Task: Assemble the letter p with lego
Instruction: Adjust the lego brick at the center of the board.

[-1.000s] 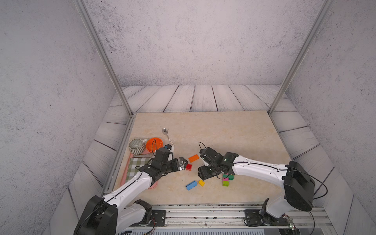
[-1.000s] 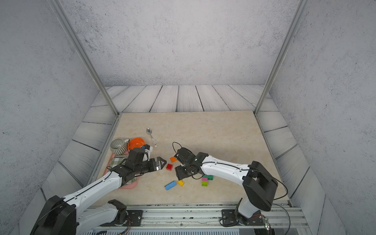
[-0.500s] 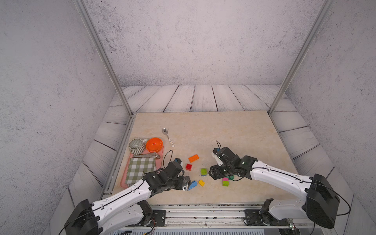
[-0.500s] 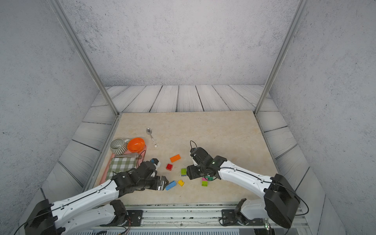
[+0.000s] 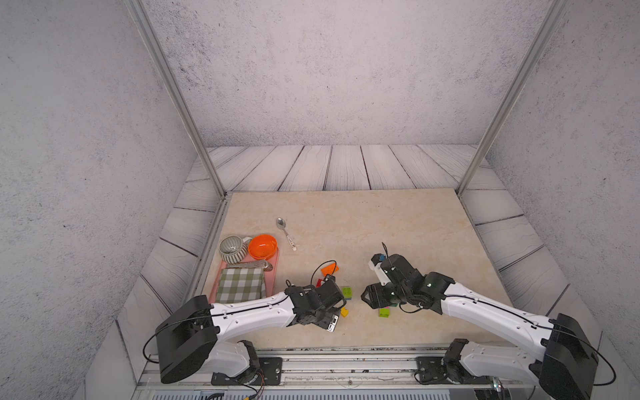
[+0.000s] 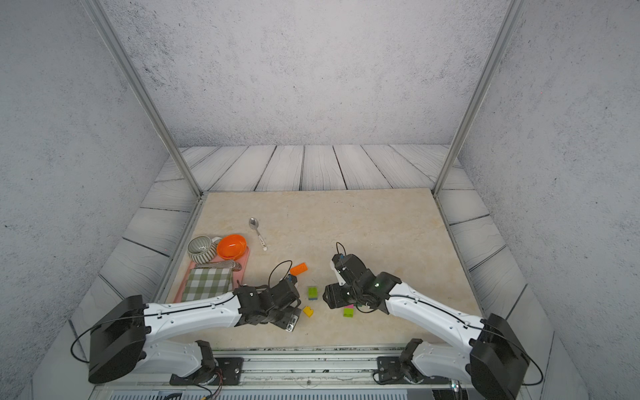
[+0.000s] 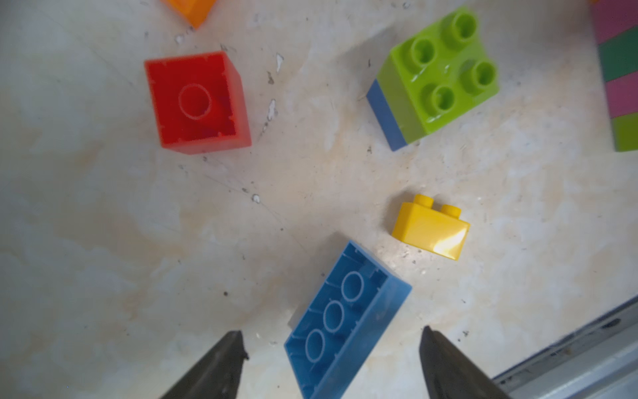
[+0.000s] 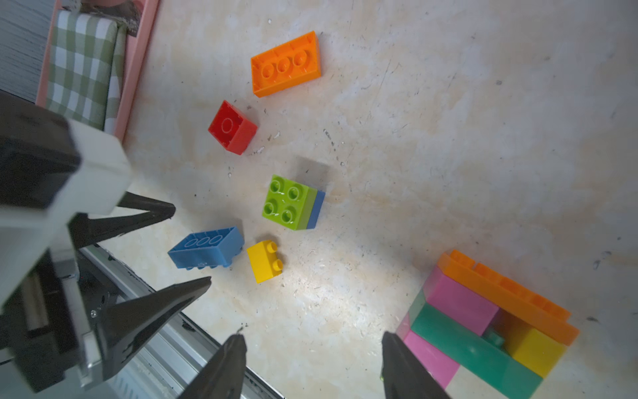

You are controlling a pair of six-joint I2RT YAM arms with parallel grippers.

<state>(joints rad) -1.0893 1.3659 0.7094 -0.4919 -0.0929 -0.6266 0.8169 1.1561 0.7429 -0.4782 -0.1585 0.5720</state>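
Closest to me, by the front rail, the blue brick (image 7: 347,317) lies hollow side up, skewed between the jaws of the left gripper (image 7: 332,334). I reckon a squeeze across its corners could spin it or knock it into the yellow brick (image 7: 431,228) just beside. That gripper stands apart, clear on both sides, touching nothing. The right gripper (image 8: 313,338) is also apart and empty, just beside the half-built stack (image 8: 483,317). Farther out lie the lime brick (image 7: 442,72), red brick (image 7: 198,100) and orange brick (image 8: 286,64).

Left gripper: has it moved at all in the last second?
Yes. The left gripper has moved away from the pink tray toward the front rail, and now straddles the blue brick.
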